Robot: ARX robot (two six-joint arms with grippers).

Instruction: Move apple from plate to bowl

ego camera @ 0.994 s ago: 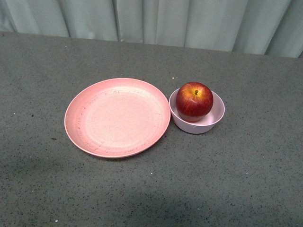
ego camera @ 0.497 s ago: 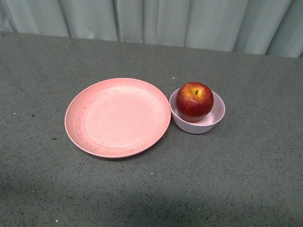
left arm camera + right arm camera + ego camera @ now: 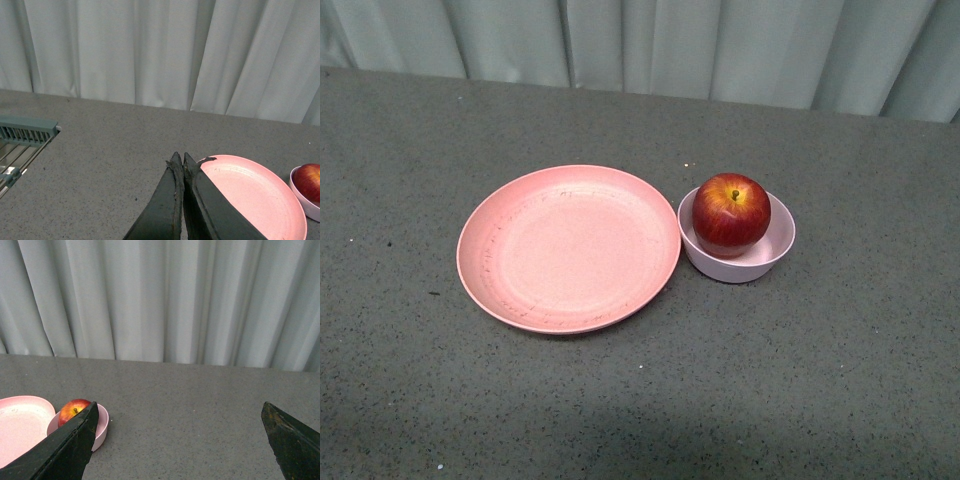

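The apple [image 3: 731, 214] is sitting in the bowl [image 3: 775, 250], stem up, its lower half sunk below the rim and its glossy red top standing proud of it; it is resting toward the far-left side of the bowl, leaving a crescent of pale inner wall showing on the near-right side. The plate [image 3: 567, 248] is lying just beside the bowl on its left, rims nearly touching or touching, too close to call, and it is carrying nothing. Judging from this layout, the transfer itself is looking complete: the fruit is off the plate and settled in the target dish, with nothing holding it. Neither arm is showing in the front view. In the left wrist view the left gripper [image 3: 179, 160] is hanging with its two dark fingers pressed together, nothing between them, well clear of the dishes. In the right wrist view the right gripper [image 3: 180, 420] is hanging with its fingers spread wide and empty, the apple and bowl visible well apart from it. What is remaining, at most, is parking the arms. Grey speckled table [image 3: 840, 380] and pale curtain [image 3: 650, 40] are surrounding the scene.
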